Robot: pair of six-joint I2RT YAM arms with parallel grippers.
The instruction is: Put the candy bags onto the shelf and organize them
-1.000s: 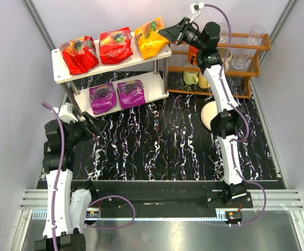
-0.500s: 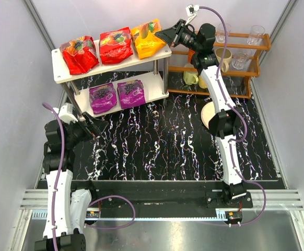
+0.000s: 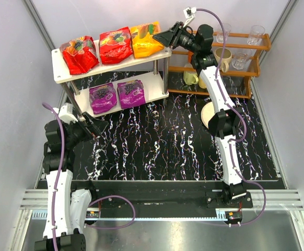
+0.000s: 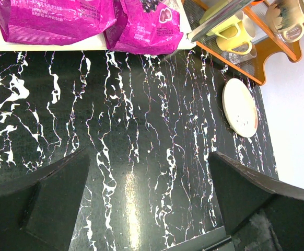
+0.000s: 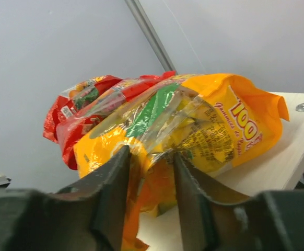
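Right claw point(image 5: 149, 154): fingers parted narrowly, one on either side of the near edge of the orange-yellow bag point(image 5: 204, 120); cannot tell if the pads press it.
Left claw point(image 4: 148, 154): wide apart, empty, in front of the shelf point(image 3: 63, 77).
Orange-yellow bag: shelf top board, right end.
Red bags point(image 3: 115, 44): top board, left and middle.
Purple bags point(image 3: 103, 98): lower board, side by side.
Legible print: "100" in red on the orange-yellow bag; smaller text unreadable.
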